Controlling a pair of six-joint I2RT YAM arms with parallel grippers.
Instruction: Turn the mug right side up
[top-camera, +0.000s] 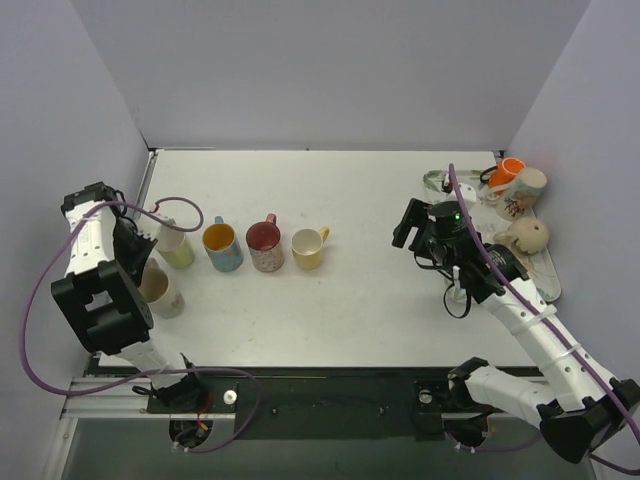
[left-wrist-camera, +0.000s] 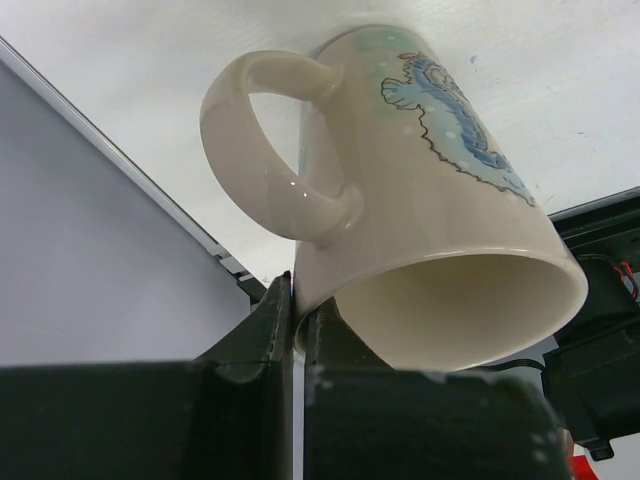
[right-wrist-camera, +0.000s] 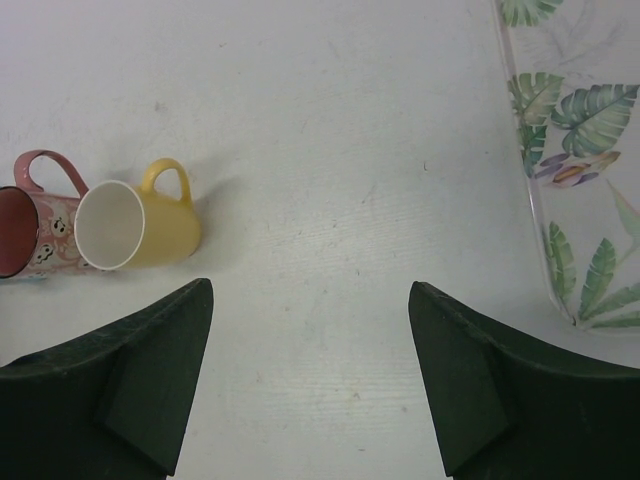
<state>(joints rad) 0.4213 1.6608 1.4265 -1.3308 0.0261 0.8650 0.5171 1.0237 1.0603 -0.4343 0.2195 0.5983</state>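
From where I stand, the white table (top-camera: 380, 300) takes up most of the scene, walled in by pale panels. The left arm (top-camera: 95, 250) folds back on itself along the table's left edge. The right arm (top-camera: 530, 320) reaches in from the near right corner toward the middle.

A clear tray (top-camera: 543, 282) printed with green leaves lies along the right side. At its far end sit an orange mug (top-camera: 507, 172), a cream patterned mug (top-camera: 524, 192) and a beige mug (top-camera: 527, 236).

The cream mug (left-wrist-camera: 430, 220) with a blue drawing on its side is at the near left of the table, just in front of the row of other mugs. The left gripper (left-wrist-camera: 298, 300) is clamped on its wall at the rim, next to the handle, one finger inside and one outside. The mug is tipped, with its mouth toward the wrist camera and its base toward the tabletop. I cannot tell whether the base touches the surface.

The row runs left to right: a pale green mug (top-camera: 176, 244), a blue mug (top-camera: 222, 247), a pink mug (top-camera: 265, 245) and a yellow mug (top-camera: 309, 247). All four stand with their mouths up.

The right gripper (right-wrist-camera: 310, 290) hangs over bare tabletop between the yellow mug and the tray. Its fingers are spread wide with nothing between them.
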